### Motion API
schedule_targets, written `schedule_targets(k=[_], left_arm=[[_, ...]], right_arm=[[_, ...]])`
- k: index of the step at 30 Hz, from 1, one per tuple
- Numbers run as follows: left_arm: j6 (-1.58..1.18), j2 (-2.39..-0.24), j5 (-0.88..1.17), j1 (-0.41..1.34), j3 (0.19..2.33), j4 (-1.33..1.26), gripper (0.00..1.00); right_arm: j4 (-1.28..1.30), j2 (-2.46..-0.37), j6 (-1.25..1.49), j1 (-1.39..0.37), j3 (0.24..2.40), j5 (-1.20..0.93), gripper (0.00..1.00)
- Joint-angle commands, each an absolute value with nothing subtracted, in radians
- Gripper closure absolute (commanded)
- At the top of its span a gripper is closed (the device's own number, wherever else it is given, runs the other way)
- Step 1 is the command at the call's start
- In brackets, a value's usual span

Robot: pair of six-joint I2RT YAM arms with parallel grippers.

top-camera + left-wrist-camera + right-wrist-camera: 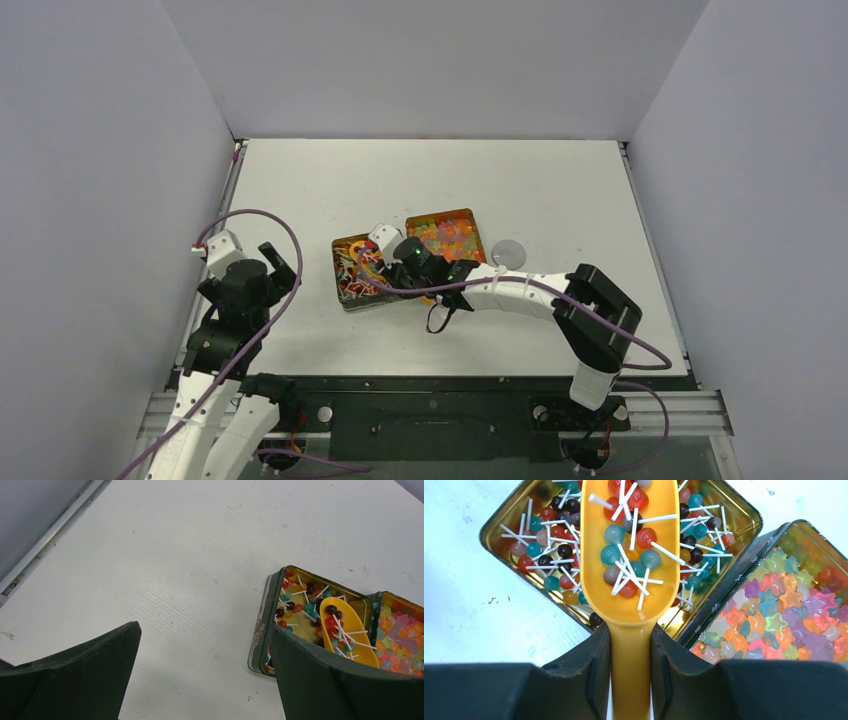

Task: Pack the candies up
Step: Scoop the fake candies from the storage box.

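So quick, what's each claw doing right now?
Left gripper: open, holding nothing.
Right gripper: closed on the orange scoop, loaded with candies.

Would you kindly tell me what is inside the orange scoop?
The scoop holds a heap of round lollipops, red, teal and dark, with white sticks. The right claw grips its handle. The pile hides most of the scoop's floor, and the scoop covers part of the tin beneath.
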State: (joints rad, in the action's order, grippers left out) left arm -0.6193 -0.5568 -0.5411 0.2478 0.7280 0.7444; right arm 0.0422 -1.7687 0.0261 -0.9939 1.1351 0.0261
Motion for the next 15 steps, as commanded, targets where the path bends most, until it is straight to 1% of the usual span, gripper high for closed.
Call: schedule_targets(k=[1,10,15], left_arm=[[-0.606,-0.544,-0.533,0.243,0.731,0.692,0.04],[-0.599,-0.534,-0.519,0.243,0.729,0.684,0.04],[-0.586,-0.533,-0.494,0.244,0.726,0.674,0.04]], right_arm=[[-0.086,-1.680,0.008,-1.016,1.097,0.074,1.00],[-0.115,-1.586,-0.014,-1.063,1.004,0.147,1.00],[-0.100,-1.491,-0.007,-1.093,0.948,0.173,1.00]])
